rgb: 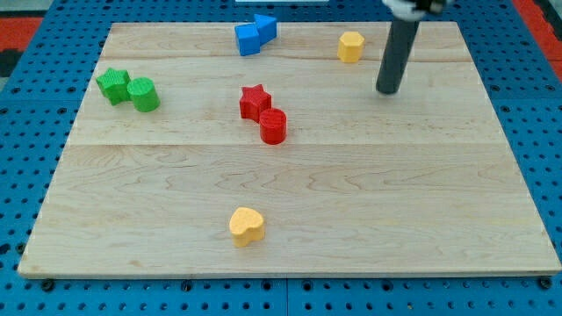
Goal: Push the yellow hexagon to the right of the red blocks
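The yellow hexagon (351, 46) sits near the view's top, right of centre. The red star (254, 102) and the red cylinder (273, 126) touch each other near the board's middle, below and left of the hexagon. My tip (387, 90) stands a little to the right of and below the yellow hexagon, apart from it, and well to the right of the red blocks.
Two blue blocks (255, 34) lie together at the top edge. A green star (113, 85) and a green cylinder (143, 94) sit at the left. A yellow heart (247, 226) lies near the bottom. The wooden board (421, 219) rests on a blue pegboard.
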